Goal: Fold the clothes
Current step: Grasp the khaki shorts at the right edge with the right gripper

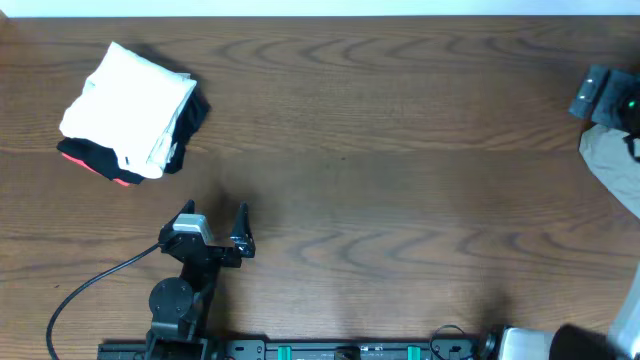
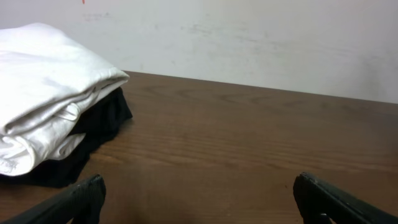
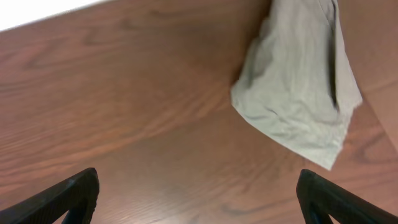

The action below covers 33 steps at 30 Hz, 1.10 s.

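- Far out on the right side of the table: the trousers, light khaki and crumpled. Shows only one end, with the rest outside the frame; cannot tell which end.
- Looks soft, limp and light. Likely to sag and drape when lifted and hold no shape of its own. Neither slippery on the table's wood nor fragile.
- Best taken by the waistband or a hem, at two corners well apart, so as to hang flat. Likely to bunch if pinched mid-cloth.
- Far larger than either claw, so probably a job for both.
- Also on the table's right side, near the cloth: the right gripper. Reaches far out from its base at the table's near edge and looks down on the wood, with the khaki end ahead and to the right. Stands spread as wide as it goes, grips nothing and touches no cloth.
- Near the table's front edge, left of its middle: the left gripper. Sits low and level, pointing toward the table's far side. Spread fully too, with nothing in it, and well apart from the trousers.
- Toward the table's far left corner: a white garment, folded and stacked on a black garment, with a bit of red beneath. No part of this job.
- Next, at a guess: lowering the right claw onto the nearest corner, drawing the trousers toward the table's middle and spreading them flat before any fold.
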{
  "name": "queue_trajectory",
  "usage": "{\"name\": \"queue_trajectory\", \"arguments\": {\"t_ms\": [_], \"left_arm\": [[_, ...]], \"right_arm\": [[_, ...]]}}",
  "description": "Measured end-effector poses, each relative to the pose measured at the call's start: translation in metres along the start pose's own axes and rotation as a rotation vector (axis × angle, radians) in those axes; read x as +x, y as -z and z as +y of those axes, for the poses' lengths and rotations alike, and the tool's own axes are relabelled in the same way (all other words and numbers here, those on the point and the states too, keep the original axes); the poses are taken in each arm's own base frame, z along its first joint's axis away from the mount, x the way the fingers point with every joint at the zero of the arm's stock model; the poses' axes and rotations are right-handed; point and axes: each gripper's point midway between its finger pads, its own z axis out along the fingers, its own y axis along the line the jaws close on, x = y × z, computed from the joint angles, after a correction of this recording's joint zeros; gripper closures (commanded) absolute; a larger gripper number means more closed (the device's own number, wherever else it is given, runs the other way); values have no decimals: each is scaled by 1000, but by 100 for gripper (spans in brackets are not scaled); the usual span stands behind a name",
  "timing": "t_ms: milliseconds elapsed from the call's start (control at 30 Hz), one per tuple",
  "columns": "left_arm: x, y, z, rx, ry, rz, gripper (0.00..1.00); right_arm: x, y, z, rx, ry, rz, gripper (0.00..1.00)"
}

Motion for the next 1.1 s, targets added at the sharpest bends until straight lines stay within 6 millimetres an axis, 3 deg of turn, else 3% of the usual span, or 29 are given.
{"name": "queue_trajectory", "arguments": {"t_ms": [267,533,833,1033,1100], "left_arm": [[0,0,0,0,0,0,2],[0,0,0,0,0,0,2],[0,0,0,0,0,0,2],[0,0,0,0,0,0,2],[0,0,0,0,0,0,2]], "right_arm": [[-6,-43,-46,77,-124,53,4],[-6,-118,-92,134,-232,127,14],[-13,-197,-116,144,-268,112,13],[-2,-253,-125,136,-284,135,14],[3,-274,-127,131,-287,139,21]]}}
